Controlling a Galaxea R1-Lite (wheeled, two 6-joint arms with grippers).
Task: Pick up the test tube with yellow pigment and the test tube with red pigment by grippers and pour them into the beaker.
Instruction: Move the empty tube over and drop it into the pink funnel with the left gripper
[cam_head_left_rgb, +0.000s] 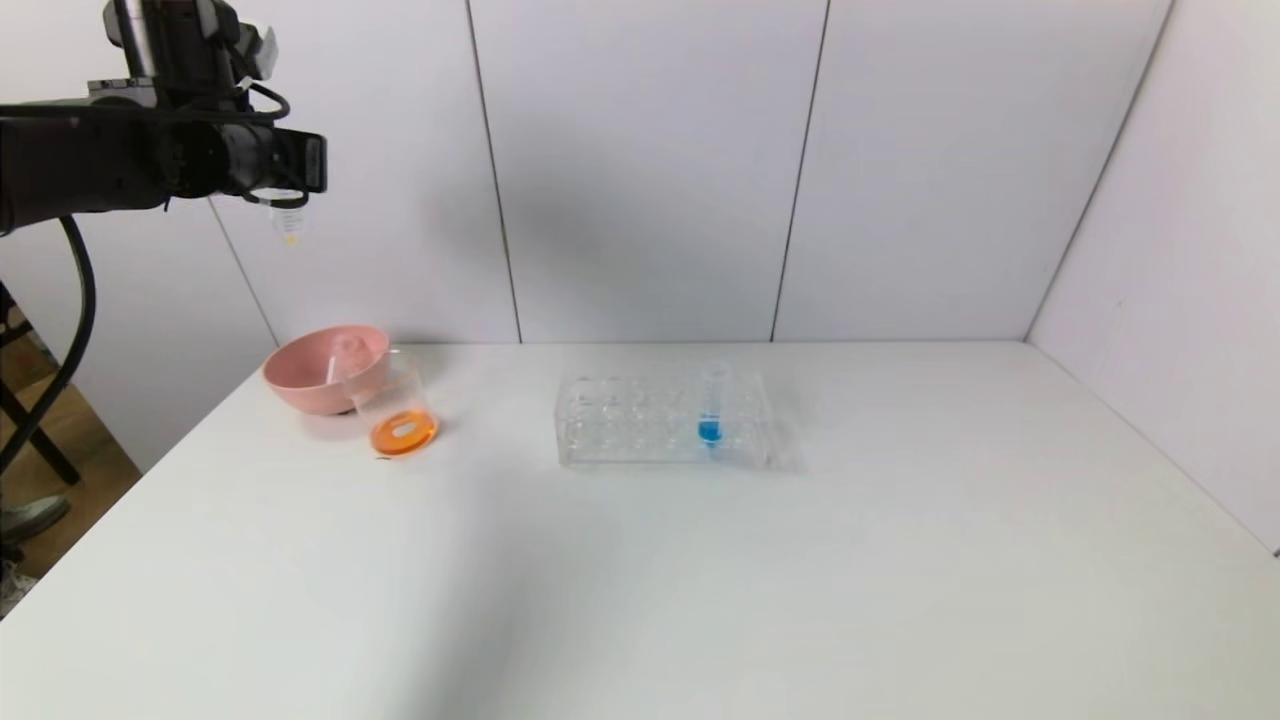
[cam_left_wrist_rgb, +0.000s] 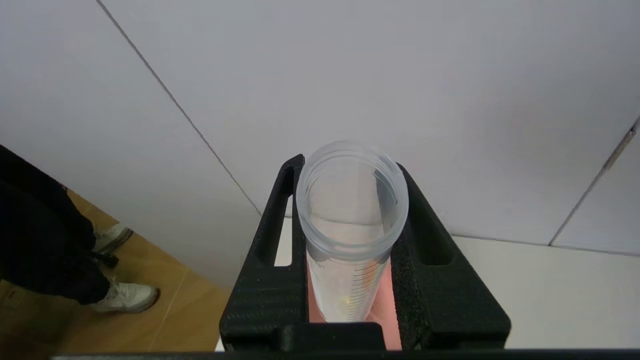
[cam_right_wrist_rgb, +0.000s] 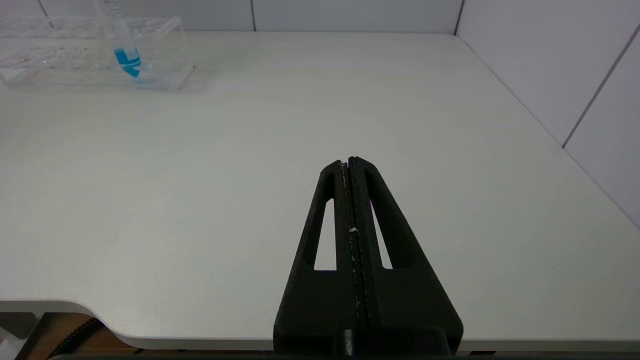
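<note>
Your black left gripper (cam_head_left_rgb: 285, 185) clamped on clear, yellow-tipped test tube (cam_head_left_rgb: 289, 220), high above pink bowl (cam_head_left_rgb: 325, 370), orange-filled clear beaker (cam_head_left_rgb: 398, 415) beside it, your right gripper (cam_right_wrist_rgb: 348, 162) closed, empty.

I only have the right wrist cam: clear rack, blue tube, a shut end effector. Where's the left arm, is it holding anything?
Observer: The left end effector is up high on the robot's left, shut on the test tube with yellow pigment.
Operator: Is there liquid in that tube? And the beaker?
Observer: Only a faint yellow trace shows at the tube's bottom. The beaker stands on the table beside the pink bowl and holds orange liquid.
</note>
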